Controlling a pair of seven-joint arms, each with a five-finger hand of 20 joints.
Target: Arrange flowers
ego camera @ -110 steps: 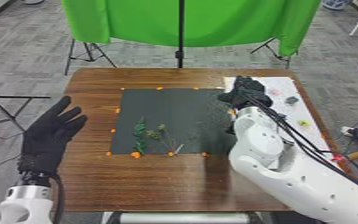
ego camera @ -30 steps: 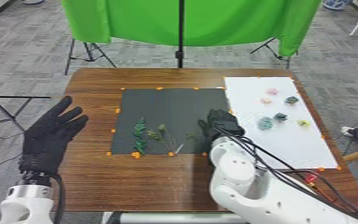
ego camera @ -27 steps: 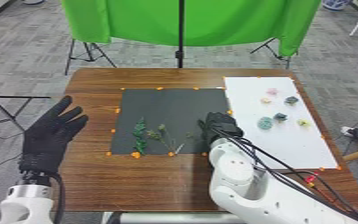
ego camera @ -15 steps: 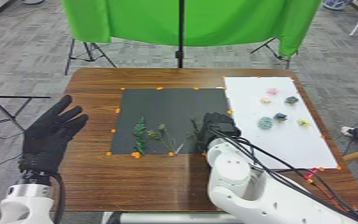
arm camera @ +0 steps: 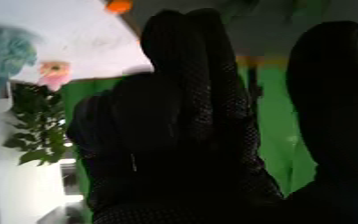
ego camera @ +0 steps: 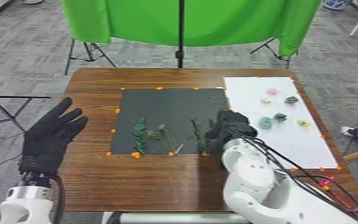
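My right hand (ego camera: 231,125) is at the black sheet's right edge, its thumb apart from two straight fingers in the right wrist view, where the hand (arm camera: 189,135) holds nothing. Left of it on the black sheet (ego camera: 162,106) lies a thin green stem (ego camera: 196,131). Farther left are a leafy green stem (ego camera: 140,135) and a branching sprig (ego camera: 162,135). Several flower heads rest on the white sheet (ego camera: 251,90), among them a teal flower (ego camera: 265,122), a yellow flower (ego camera: 303,123) and a pink flower (ego camera: 272,91). My left hand (ego camera: 51,134) is open at the table's left edge.
Orange markers dot the borders of both sheets, several of them (ego camera: 135,155) at the black sheet's near edge. The brown table (ego camera: 149,185) extends around them. A green cloth (ego camera: 135,22) hangs beyond the far edge.
My right hand has come from the white sheet's far part to the black sheet, then shifted slightly right. The thin stem now lies uncovered beside it. The left hand has stayed still.
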